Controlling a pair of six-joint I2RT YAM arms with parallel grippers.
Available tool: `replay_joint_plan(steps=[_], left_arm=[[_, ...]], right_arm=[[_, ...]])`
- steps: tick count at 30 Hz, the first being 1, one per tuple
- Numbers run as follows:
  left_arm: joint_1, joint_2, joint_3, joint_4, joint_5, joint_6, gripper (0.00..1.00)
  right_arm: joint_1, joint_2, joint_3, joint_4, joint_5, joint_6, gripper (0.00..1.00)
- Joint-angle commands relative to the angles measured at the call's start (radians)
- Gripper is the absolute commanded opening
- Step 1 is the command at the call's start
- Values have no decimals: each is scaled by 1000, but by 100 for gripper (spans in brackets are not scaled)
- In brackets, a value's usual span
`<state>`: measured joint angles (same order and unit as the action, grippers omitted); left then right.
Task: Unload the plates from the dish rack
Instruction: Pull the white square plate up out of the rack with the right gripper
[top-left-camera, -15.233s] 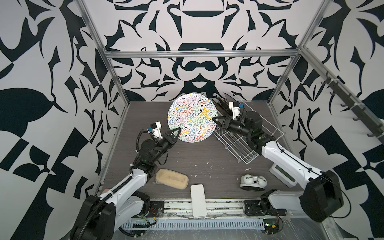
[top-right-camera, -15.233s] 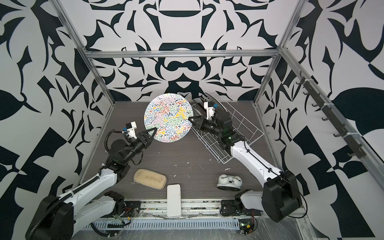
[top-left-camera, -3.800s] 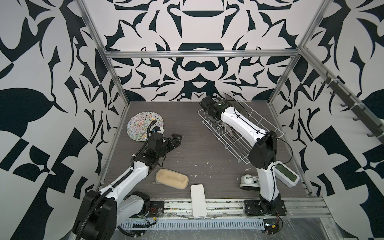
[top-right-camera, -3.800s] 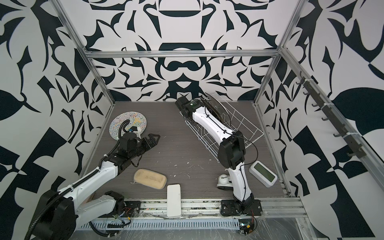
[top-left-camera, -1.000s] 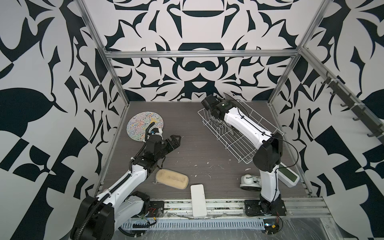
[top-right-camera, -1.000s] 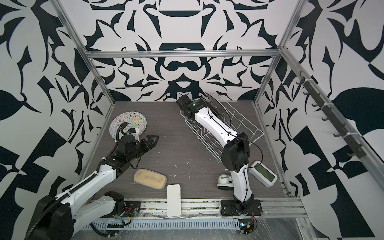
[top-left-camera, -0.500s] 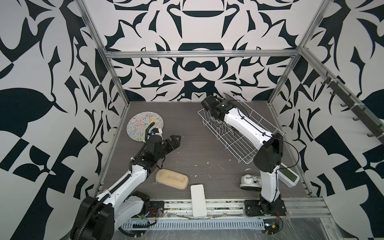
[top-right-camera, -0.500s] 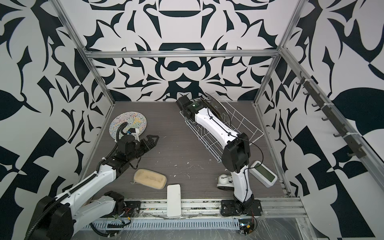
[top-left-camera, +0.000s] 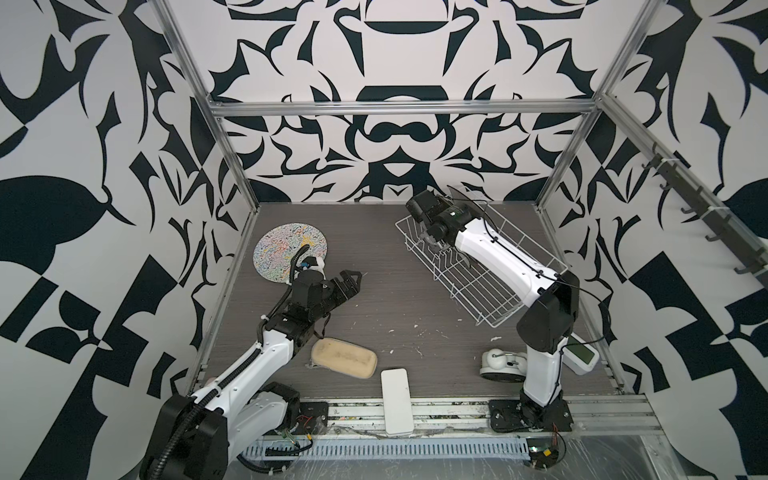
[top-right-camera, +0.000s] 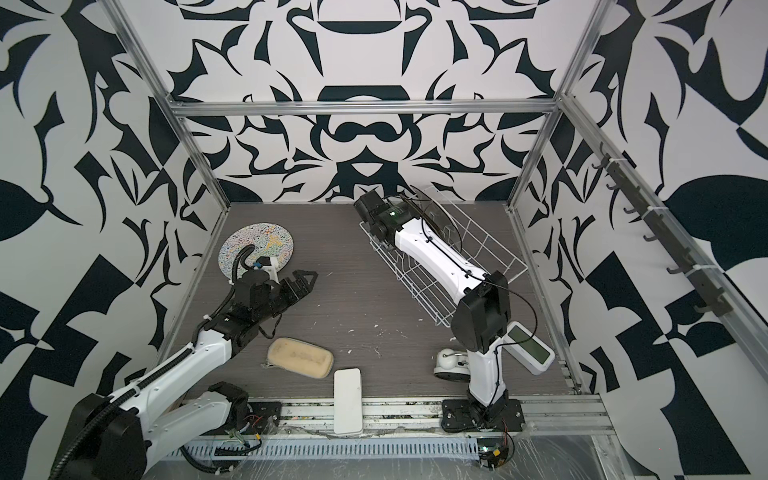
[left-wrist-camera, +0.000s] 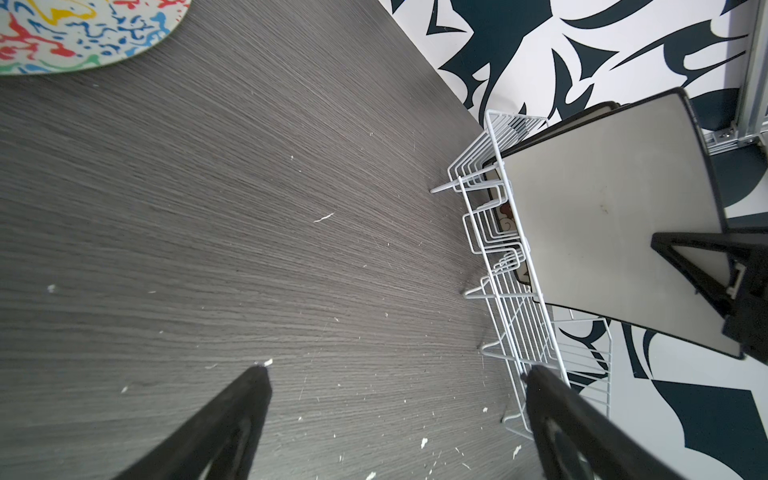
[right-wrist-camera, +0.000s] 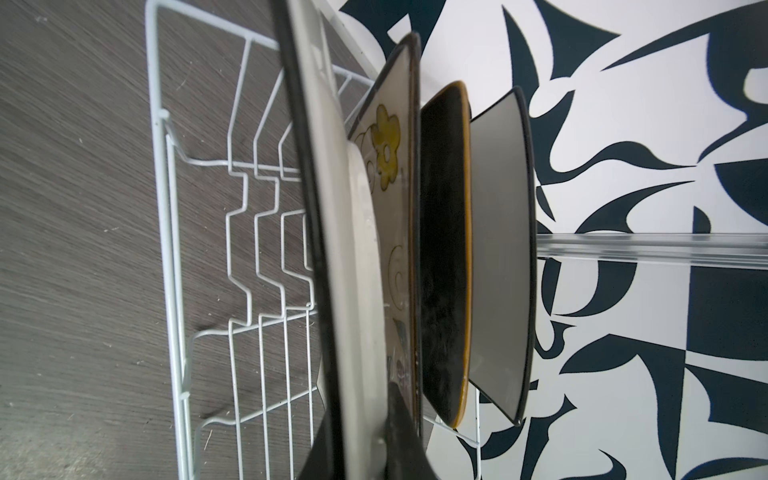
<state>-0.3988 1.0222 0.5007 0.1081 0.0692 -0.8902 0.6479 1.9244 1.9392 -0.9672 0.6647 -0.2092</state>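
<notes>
The rack (top-left-camera: 478, 286) (top-right-camera: 419, 286) sits askew at 2 o'clock on the table (top-left-camera: 395, 303), its long axis running from 11 to 5. Four plates stand on edge at its 11 o'clock end. The right gripper (right-wrist-camera: 357, 453) is pinched narrow on the rim of the nearest one, the white plate (right-wrist-camera: 336, 208), with a finger on each face. The right arm lies along the rack, above the bare prongs.

From the left wrist the white plate (left-wrist-camera: 602, 228) shows a pale back and dark rim. It is tilted, with a black finger (left-wrist-camera: 685, 267) across it. Whether its lower edge rests on the wires cannot be told.

Just behind it, almost touching, is the flower plate (right-wrist-camera: 388, 141). Then come the black plate (right-wrist-camera: 444, 249) and the grey plate (right-wrist-camera: 498, 249), each close to the one before.

The round plate (top-left-camera: 286, 251) (top-right-camera: 257, 243) lies flat on the table at 10 o'clock, well apart from the rack. The left gripper (top-left-camera: 353, 281) (top-right-camera: 307, 279) hovers near that plate's 4 o'clock edge. Its jaws are wide with nothing between them, and it points toward the rack. Only bare table flecked with white crumbs lies between the two.

The sponge (top-left-camera: 344, 363) (top-right-camera: 300, 357) is at 7 o'clock. The block (top-left-camera: 397, 401) (top-right-camera: 348, 401) is at 6, overhanging the front rail. A white gadget (top-left-camera: 498, 365) sits at 5 beside the right arm's base. A screen device (top-right-camera: 530, 347) is just beyond it, partly behind the arm.
</notes>
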Motion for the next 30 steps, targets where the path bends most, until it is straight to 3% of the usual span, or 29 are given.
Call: replay_joint_plan(steps=[1,22,30], left_arm=[[0,-16,11,-14,-1,2,100],[0,-13,15,-21,0,6,100],[0,-16,7,-14,-2,7,100]], right_arm=[[-10,-104,9,120,196,-7,0],[28,-177,-42,183,192,-27,0],[38,-197,-39,170,138,-3,0]])
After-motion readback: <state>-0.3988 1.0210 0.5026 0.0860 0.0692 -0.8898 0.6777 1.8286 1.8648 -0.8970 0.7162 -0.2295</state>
